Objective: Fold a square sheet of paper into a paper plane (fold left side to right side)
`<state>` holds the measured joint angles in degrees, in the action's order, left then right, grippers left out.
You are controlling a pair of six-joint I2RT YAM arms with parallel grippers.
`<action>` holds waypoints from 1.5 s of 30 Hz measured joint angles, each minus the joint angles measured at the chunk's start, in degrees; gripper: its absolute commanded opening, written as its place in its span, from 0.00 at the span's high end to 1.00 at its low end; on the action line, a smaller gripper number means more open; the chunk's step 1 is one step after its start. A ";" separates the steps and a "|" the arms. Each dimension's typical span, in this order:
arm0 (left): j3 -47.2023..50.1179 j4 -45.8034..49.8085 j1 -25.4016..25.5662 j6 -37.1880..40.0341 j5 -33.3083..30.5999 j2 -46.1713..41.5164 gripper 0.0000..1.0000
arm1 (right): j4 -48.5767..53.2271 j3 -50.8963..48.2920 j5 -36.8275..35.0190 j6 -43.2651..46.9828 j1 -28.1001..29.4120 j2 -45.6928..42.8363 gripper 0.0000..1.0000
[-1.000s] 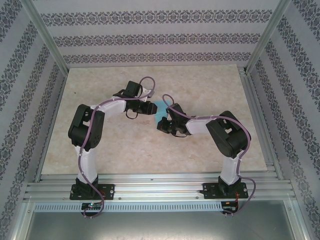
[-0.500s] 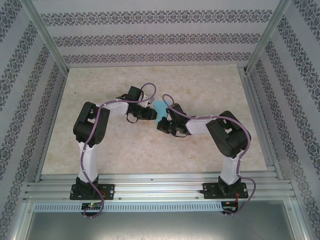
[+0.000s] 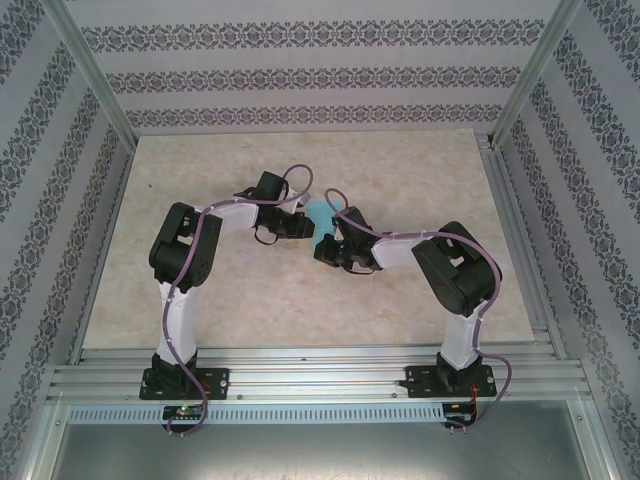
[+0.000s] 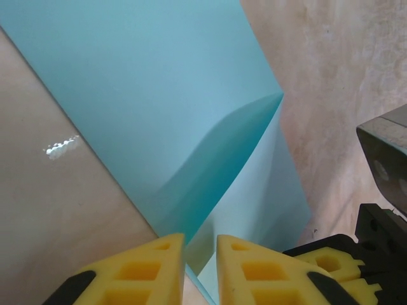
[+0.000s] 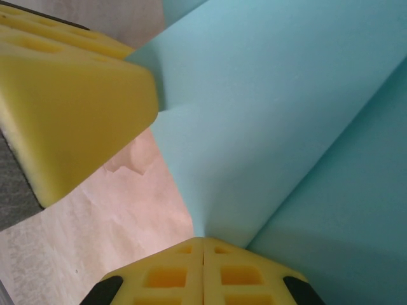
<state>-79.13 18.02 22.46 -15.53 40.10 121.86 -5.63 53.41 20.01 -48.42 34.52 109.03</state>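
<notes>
Two grippers meet over the middle of the table [image 3: 420, 180]. The sheet of paper [image 3: 318, 218] sits there partly folded, with one flap lifted off the tabletop and curving up from a crease. The right gripper [image 5: 203, 244] has its yellow fingers pressed flat together on an edge of the sheet, holding it. The left gripper [image 4: 200, 248] is almost closed, with a narrow gap between its fingers. The raised fold of the sheet runs into that gap, but whether the fingers touch it cannot be told. Both arms bend inward from the table's near edge.
</notes>
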 measured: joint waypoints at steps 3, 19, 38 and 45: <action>-0.57 -0.02 0.00 -0.15 0.04 0.02 0.89 | 0.00 0.00 0.00 0.00 0.00 0.00 0.94; -3.43 -0.04 0.07 -0.17 0.48 2.99 0.97 | -0.02 0.00 -0.02 0.02 0.02 0.00 0.93; -3.28 -0.13 0.11 0.31 -0.81 3.72 0.98 | 5.16 2.78 0.20 2.03 -4.31 -7.87 0.93; -3.28 -0.13 0.17 0.50 -0.96 3.72 0.98 | 5.31 6.62 0.61 1.99 -4.26 -0.46 0.93</action>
<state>-82.41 17.89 22.63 -15.03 39.13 125.58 -0.32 60.03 20.62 -46.44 30.26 108.57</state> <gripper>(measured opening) 0.047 0.067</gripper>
